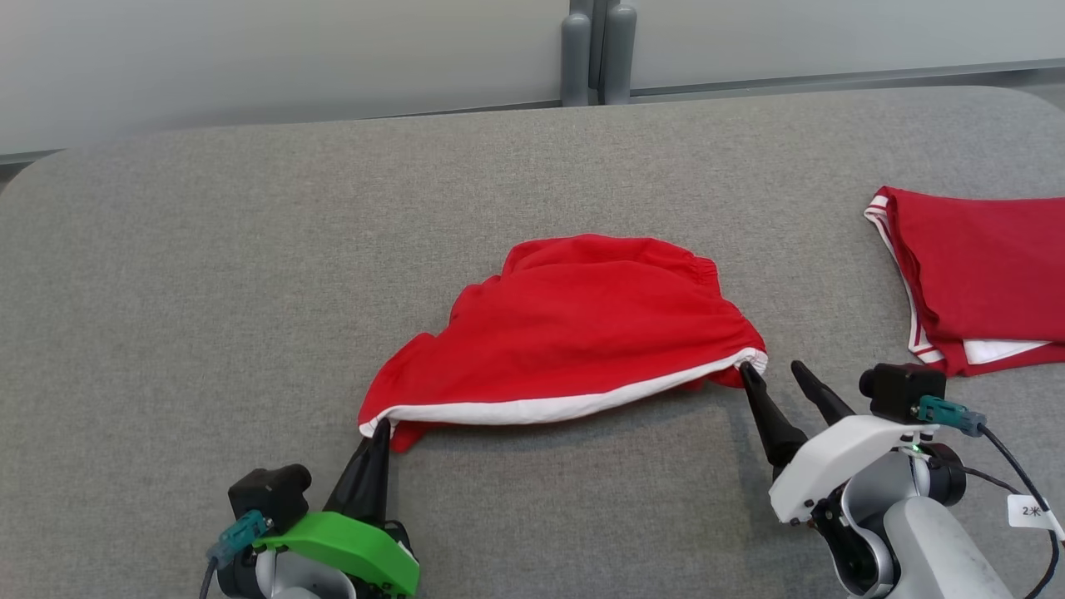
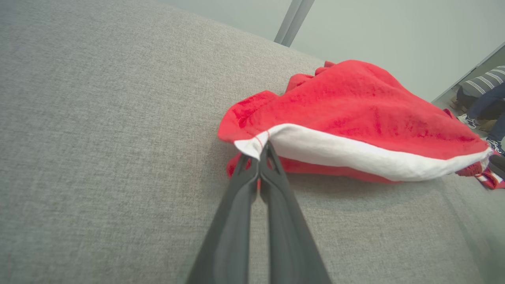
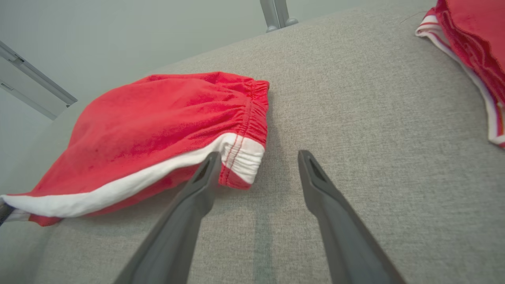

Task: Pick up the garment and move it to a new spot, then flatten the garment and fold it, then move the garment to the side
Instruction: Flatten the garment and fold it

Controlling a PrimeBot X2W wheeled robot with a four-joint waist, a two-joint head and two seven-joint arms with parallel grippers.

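Garment: red shorts (image 1: 574, 324) with a white side stripe, lying bunched and domed at the middle of the grey fabric-covered table (image 1: 208, 274). The elastic waistband is toward the robot's right, the leg hem toward its left.
Left gripper (image 1: 379, 427): fingers pressed together, pinching the corner of the white stripe at the hem end.
Right gripper (image 1: 770, 366): fingers spread, holding nothing. The finger (image 3: 205, 177) nearer the shorts touches the white end of the waistband; the other is over bare table just beside it.
Second garment (image 1: 982, 266): folded red piece with white trim at the table's right edge, well apart from the shorts.
Background: pale wall, with a grey post (image 1: 595, 50) behind the far edge.
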